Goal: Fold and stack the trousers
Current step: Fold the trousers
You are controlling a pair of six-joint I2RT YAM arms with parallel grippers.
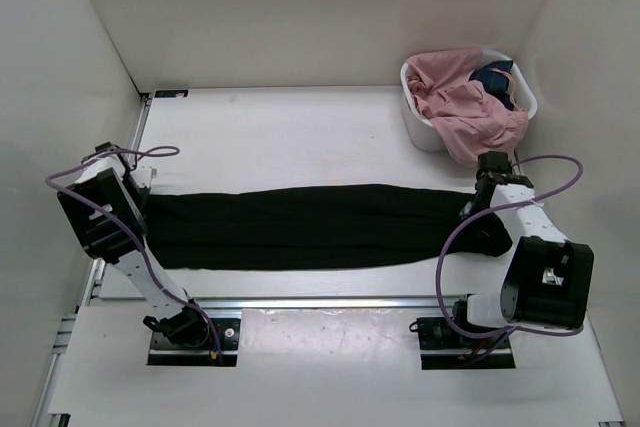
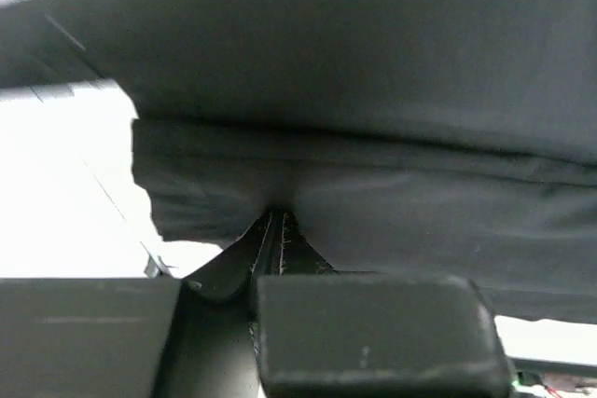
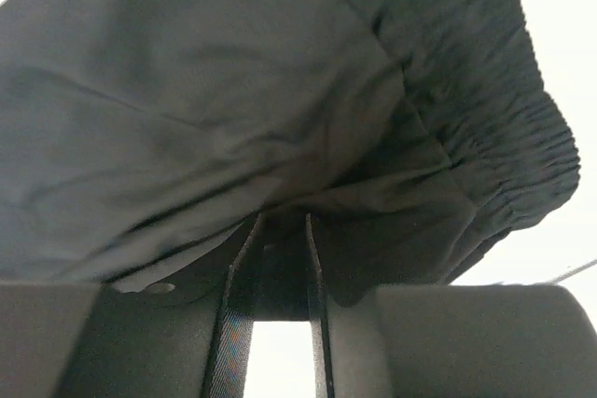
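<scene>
A: What do we see from the top?
B: The trousers (image 1: 310, 228) lie flat in a long band across the table (image 1: 280, 127). The left gripper (image 1: 150, 207) is at one end, the right gripper (image 1: 475, 211) at the other, near the white basket (image 1: 425, 133).
A: And our left wrist view?
B: Fingers (image 2: 270, 230) pressed together on the trousers' edge.
A: Right wrist?
B: Fingers (image 3: 244, 240) slightly apart. They seem to pinch cloth beside the waistband (image 3: 522, 137), though we find it dark there.

trousers (image 1: 300, 227) lie L–R across mid table (image 1: 280, 137), nearer near edge. L gripper (image 2: 278, 218) at their L end, R gripper (image 3: 280, 223) at R end. Basket (image 1: 419, 129) in far-R corner, behind R end; garments (image 1: 465, 107) in it, one over near rim.
</scene>
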